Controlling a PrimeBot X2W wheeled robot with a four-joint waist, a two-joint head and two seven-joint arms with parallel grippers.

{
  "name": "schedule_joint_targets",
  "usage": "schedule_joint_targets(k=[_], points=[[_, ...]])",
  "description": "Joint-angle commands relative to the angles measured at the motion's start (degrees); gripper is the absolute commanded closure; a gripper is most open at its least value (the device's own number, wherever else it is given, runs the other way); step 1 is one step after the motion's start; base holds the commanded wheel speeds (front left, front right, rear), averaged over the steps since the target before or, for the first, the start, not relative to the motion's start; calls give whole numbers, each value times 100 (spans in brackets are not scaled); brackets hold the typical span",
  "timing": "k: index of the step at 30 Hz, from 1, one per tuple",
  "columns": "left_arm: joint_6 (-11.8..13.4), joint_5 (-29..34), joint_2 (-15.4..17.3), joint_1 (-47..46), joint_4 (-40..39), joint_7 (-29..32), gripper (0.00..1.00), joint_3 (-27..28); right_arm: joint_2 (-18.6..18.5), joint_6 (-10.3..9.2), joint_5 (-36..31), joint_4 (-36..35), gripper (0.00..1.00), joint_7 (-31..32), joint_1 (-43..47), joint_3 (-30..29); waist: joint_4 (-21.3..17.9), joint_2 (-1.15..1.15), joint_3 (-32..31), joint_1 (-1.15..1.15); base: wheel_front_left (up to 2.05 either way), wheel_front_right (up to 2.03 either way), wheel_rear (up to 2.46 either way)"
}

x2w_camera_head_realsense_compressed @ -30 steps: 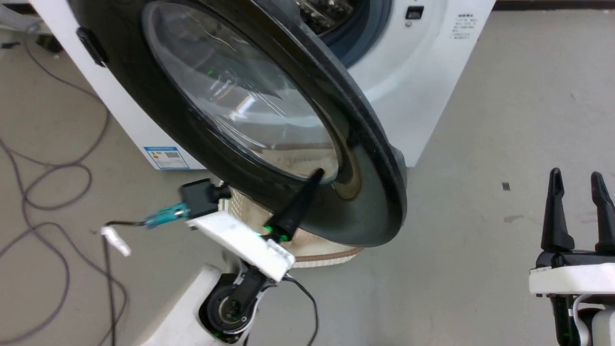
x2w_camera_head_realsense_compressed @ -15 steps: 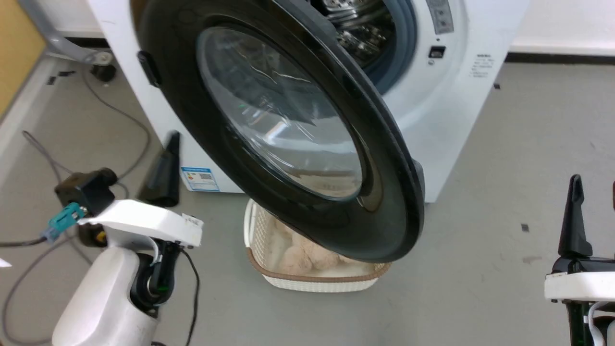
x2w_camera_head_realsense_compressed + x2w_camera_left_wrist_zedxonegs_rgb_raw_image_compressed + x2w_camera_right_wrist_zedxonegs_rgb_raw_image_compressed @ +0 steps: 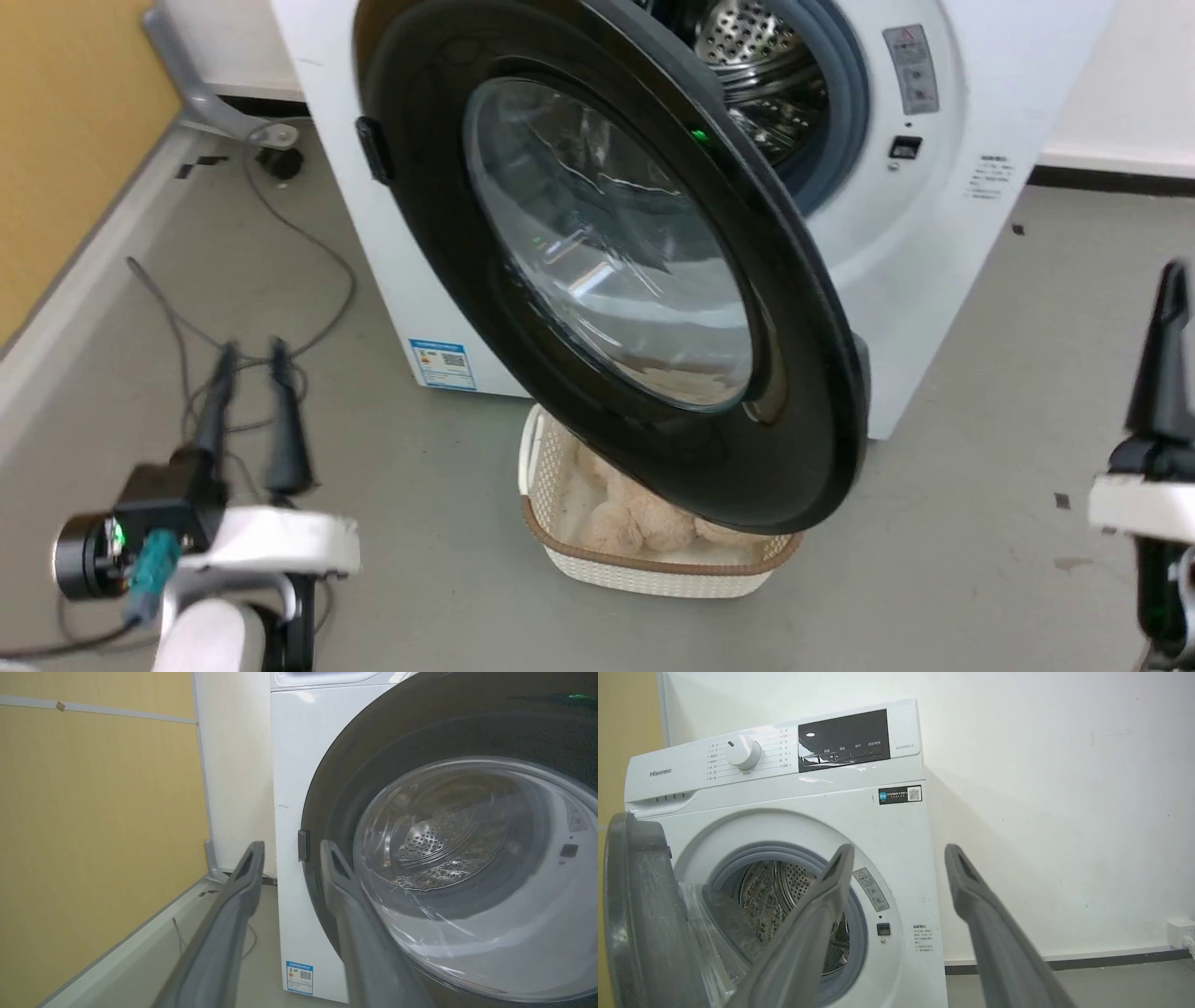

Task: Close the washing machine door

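Currently, door position: the washing machine door (image 3: 607, 252) stands swung well out from the washing machine (image 3: 943, 233). Its free edge hangs toward 5 o'clock in the head view, over a basket (image 3: 653, 577).
Port: uncovered, with the steel drum (image 3: 756, 75) exposed at 1 o'clock.
Left claw (image 3: 252, 359): low at 8 o'clock in the head view, fingers a little parted, holding nothing, well apart from the door.
Right claw (image 3: 899, 851): fingers spread wide in its wrist view, empty, aimed at the machine's front. It is blurred at the 3 o'clock edge of the head view.
Change: a second ago one left fingertip lay against the door's lower glass. That arm has since drawn away to the left.
Camera: the head view has shifted too, so the door's apparent move is unreliable.
Finding: contact is lost and the door is unlatched, so closing is not done.
Requirement, as judged: the left claw faces the door's outer side and must regain contact there to push it toward the port.
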Motion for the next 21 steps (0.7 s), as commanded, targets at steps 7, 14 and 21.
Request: schedule_joint_targets(k=[7, 14, 21], points=[[-175, 333, -295, 533, -115, -23, 0, 188, 3, 5, 606, -539, 100, -25, -414, 303, 217, 0, -79, 0, 0, 0, 0], [-450, 558, -500, 750, 13, -23, 0, 234, 3, 5, 1342, -1149, 100, -25, -621, 929, 380, 0, -68, 0, 0, 0, 0], [-583, 710, -654, 738, 89, -24, 0, 356, -287, 5, 1662, -1604, 100, -25, -691, 2368, 405, 0, -25, 0, 0, 0, 0]])
